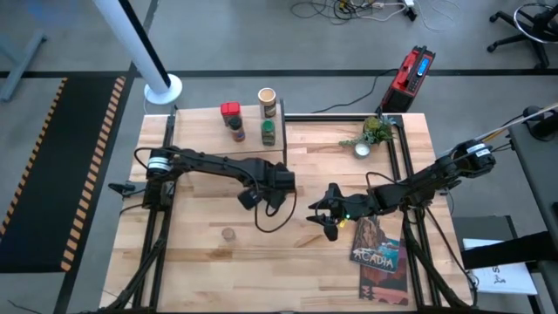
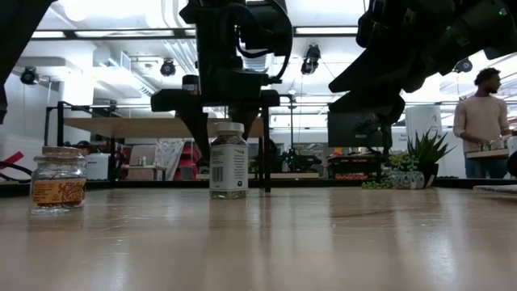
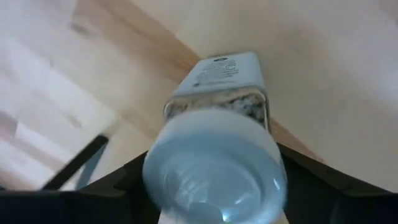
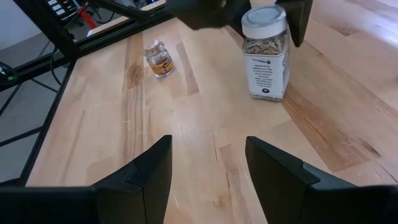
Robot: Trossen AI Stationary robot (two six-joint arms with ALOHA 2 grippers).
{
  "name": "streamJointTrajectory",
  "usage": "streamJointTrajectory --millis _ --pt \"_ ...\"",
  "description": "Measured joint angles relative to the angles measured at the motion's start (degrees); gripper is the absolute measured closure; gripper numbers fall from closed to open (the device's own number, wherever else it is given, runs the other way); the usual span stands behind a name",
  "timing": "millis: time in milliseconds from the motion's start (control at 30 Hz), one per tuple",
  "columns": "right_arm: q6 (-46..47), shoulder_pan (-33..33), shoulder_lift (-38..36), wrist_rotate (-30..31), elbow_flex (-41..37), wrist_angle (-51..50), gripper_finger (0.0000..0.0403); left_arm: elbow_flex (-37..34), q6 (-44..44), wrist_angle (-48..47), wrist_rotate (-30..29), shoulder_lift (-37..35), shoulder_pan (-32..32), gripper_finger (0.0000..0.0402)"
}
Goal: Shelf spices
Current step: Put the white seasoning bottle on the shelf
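Though upright, white-capped clear jar bears a label.

A small green plant in a dark pot sits near the far right edge of the wooden tabletop. An "Acadia" book lies flat at the near right. Across the room, a person stands at a bench.

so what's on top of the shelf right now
Four spices stand on the shelf: a red square tin, a tan canister, a dark-capped jar and a green-lidded jar. The low view shows the space beneath its top.
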Motion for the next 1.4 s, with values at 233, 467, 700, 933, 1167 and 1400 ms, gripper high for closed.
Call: streamJointTrajectory --millis 233,467,700,933,1167,1400 --pt "0.0 0.0 0.0 0.0 0.0 0.0 0.0222 0.0 -20.6 -3.1 1.0 -2.0 0.0 0.0159" --pt "0.0 0.0 0.0 0.0 0.0 0.0 0.0222 0.0 -55.6 -6.7 1.2 -2.7 0.0 0.014" --pt "0.0 0.0 0.0 0.0 0.0 0.0 0.0222 0.0 -71.1 -7.9 15.8 -2.9 0.0 0.013" --pt "-0.4 0.0 0.0 -0.1 0.0 0.0 0.0222 0.0 -76.3 -4.0 15.1 -2.9 0.0 0.0123" --pt "-0.4 0.3 0.0 -0.5 0.0 0.1 0.0222 0.0 -78.1 -3.3 10.2 -2.9 1.0 0.0077" --pt "-0.5 0.3 0.0 -0.5 0.0 0.1 0.0222 0.0 -79.6 1.7 13.7 -2.9 1.1 0.0041"
